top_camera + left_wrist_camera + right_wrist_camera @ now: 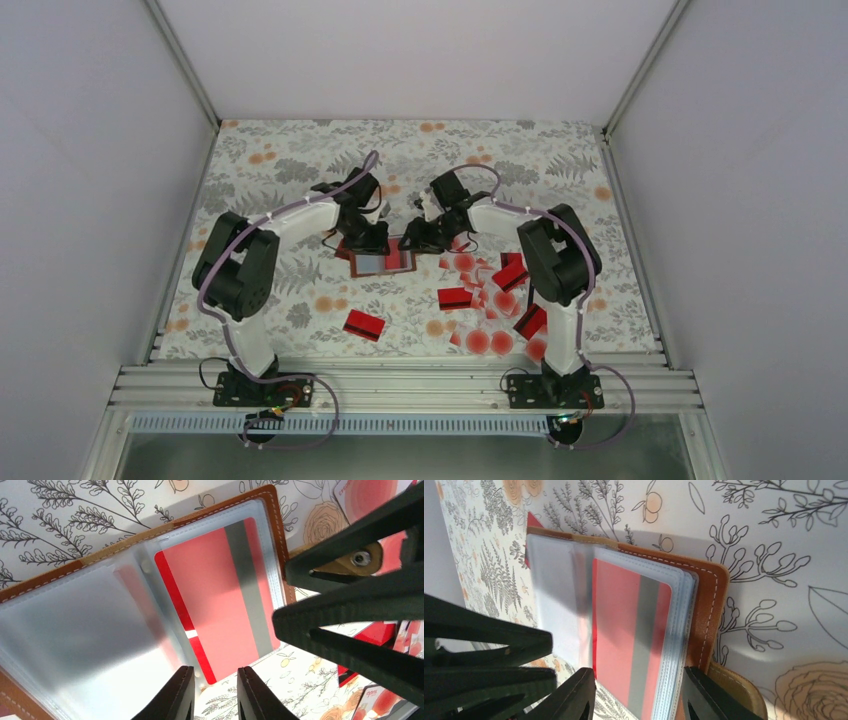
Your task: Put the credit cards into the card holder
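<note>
Though one red card (215, 605) already sits in a clear sleeve of the card holder (382, 261), most of the job is judged not yet done.

Item: card holder.
- Place: middle of the flowered table (280, 160), lying open and flat between the two grippers.
- Make: brown leather cover with pale stitching, a stack of frosted clear sleeves (75, 630) inside, a leather snap tab (357, 560) at one end.
- Contents: the one red card, its stripe grey through the plastic. It is nearly all within its sleeve, with one corner at the sleeve mouth beside the left fingers. The facing sleeve looks empty.

Item: credit cards, loose (490, 305).
- Place: a scattered heap near the right arm, red ones with a black stripe mixed with whitish ones bearing a red dot.
- One further lone card (364, 324), red, lies nearer the left arm.
- None is seen in either gripper.

Item: left gripper (215, 696). Jaws narrowly apart at the open edge of the filled sleeve, nothing seen between them.

Item: right gripper (639, 700). Jaws wider, standing either side of the filled sleeve's edge. Whether they touch it cannot be told.

Remaining, by estimate: seat the card fully, then fetch the loose ones singly.
</note>
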### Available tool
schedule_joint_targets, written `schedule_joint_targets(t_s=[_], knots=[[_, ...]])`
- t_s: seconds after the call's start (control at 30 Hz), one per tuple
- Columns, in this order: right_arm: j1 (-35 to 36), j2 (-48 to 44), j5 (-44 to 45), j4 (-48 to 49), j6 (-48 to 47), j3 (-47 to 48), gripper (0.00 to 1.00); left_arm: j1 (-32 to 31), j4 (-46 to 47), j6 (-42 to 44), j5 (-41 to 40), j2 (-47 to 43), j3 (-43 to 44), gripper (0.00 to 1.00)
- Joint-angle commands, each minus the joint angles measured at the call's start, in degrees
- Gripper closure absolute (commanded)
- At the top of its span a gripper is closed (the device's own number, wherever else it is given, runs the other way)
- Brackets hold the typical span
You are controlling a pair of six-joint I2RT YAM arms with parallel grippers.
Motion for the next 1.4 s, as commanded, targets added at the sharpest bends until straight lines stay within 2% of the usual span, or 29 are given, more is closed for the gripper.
schedule_joint_targets(t_s=[0.0,0.3,0.73,0.83,1.37], knots=[[0.17,-3.63,-0.48,-2.23,-1.15,1.46,0.55,-0.01,0.94,2.88,0.97,0.32,0.72,0.79],[0.36,-5.01,-4.14,0.58,1.45,-0.87,0.54,0.51,2.55,4.87,1.31,2.90,-0.63,0.89],[0.95,-2.95,-4.28,2.87,3.96,-1.81,0.55,0.86,3.84,6.56,2.89,5.06,-1.20,0.92],[0.97,-1.97,-4.21,3.51,4.43,-2.04,0.55,0.93,4.00,6.56,2.83,5.08,-1.53,0.97],[1.01,0.05,-0.18,1.68,4.12,-3.51,0.56,1.04,5.24,6.38,3.53,6.49,-2.72,0.98]])
